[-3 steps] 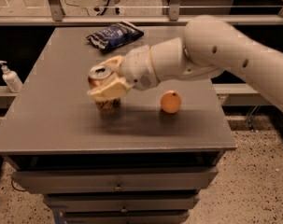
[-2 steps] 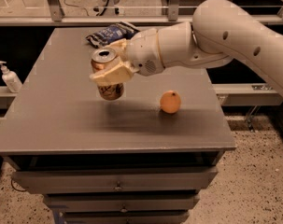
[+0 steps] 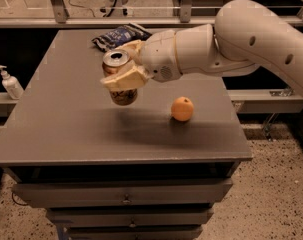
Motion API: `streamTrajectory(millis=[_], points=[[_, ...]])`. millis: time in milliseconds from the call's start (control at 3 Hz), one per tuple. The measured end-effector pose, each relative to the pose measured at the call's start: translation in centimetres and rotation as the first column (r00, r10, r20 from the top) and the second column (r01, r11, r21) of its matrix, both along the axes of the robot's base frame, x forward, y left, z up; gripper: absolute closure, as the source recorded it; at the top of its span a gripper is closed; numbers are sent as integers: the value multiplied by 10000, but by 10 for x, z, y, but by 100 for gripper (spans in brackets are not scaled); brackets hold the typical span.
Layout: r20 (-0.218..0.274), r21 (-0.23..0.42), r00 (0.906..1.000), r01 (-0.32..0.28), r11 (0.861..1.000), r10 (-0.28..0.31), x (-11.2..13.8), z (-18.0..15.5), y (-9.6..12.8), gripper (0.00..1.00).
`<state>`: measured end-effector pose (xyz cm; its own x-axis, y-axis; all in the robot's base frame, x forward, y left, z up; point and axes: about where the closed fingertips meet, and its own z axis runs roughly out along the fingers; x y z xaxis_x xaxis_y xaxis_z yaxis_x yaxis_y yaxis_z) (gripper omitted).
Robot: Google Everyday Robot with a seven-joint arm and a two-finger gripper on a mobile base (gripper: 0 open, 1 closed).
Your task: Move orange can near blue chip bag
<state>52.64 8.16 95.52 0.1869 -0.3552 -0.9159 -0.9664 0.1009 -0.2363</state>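
Pincer (image 3: 117, 68) closed on the orange can (image 3: 124, 96), above the middle-left of the table (image 3: 61, 129).

The orange can sits upright between the two tan fingers (image 3: 127, 79), silver top up, its base apparently off the table surface. The blue chip bag (image 3: 120, 35) lies flat at 12 o'clock from the can, near the table's far edge and apart from the can. A round orange fruit (image 3: 182, 108) rests on the table at 4 o'clock from the can, near the right edge. The white arm (image 3: 251, 39) reaches in from 3 o'clock over the right side of the table. Bare table surface extends from the can toward 6 and 9 o'clock, up to the front and left edges. A pump bottle (image 3: 11, 83) stands off the table at 9 o'clock. The drawers (image 3: 126, 191) under the table are shut; their contents are not visible.
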Motion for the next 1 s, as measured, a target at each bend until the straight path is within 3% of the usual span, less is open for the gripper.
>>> streamTrajectory(millis=[333, 667, 1000], points=[[891, -178, 9937, 698, 9974, -680, 27, 13, -36, 100], [2055, -37, 9652, 1659, 9861, -1616, 85, 54, -81, 100], [2278, 80, 9531, 2027, 9792, -1991, 152, 58, -98, 100]])
